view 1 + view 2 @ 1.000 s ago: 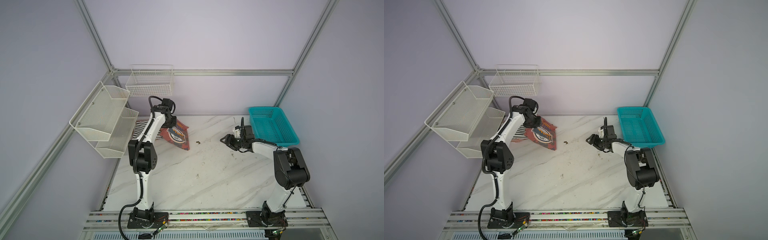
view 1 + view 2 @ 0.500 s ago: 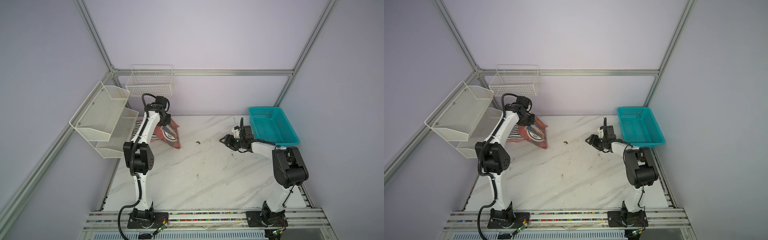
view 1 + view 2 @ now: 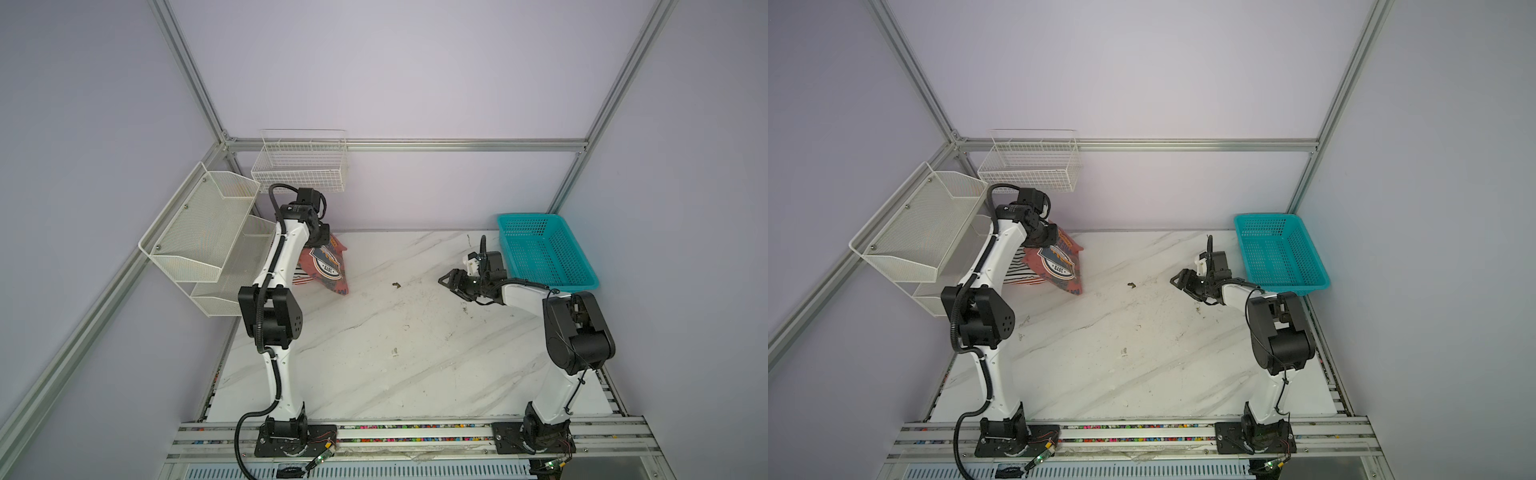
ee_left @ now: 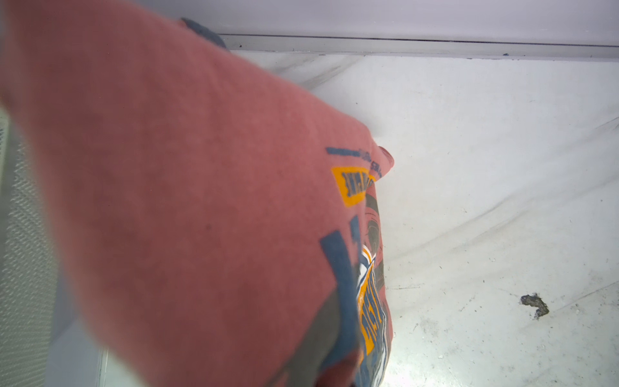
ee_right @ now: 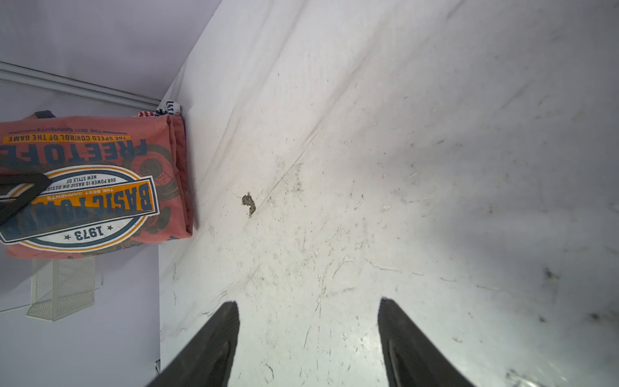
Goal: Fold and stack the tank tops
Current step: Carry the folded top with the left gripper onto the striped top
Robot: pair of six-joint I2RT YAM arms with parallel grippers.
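Showing the stacking step: the left gripper point(image 3: 323, 242) held the folded salmon-red top point(image 3: 328, 270) by its far edge, over the far left corner of the table point(image 3: 395, 332). The near edge of that top drooped onto the striped tops point(image 3: 1017, 268) already piled there. This placement suggested that the top was being laid down as the next layer of 1 stack, close beside the wall shelf point(image 3: 199, 232). The lift by 1 edge probably kept the fold from opening.

The fingers of the left gripper were closed. The cloth spread right across the left wrist view point(image 4: 201, 201), and a dark tip crossed the printed emblem in the right wrist view, so a pinch on the salmon-red top was judged likely.

The right gripper point(image 5: 308, 303) hovered low over bare marble, well apart from the stack and near the turquoise basket point(image 3: 540, 253), which held nothing visible. Its 2 fingers point(image 5: 207, 345) stood wide apart, gripping and touching nothing. It appeared parked clear of the working arm.
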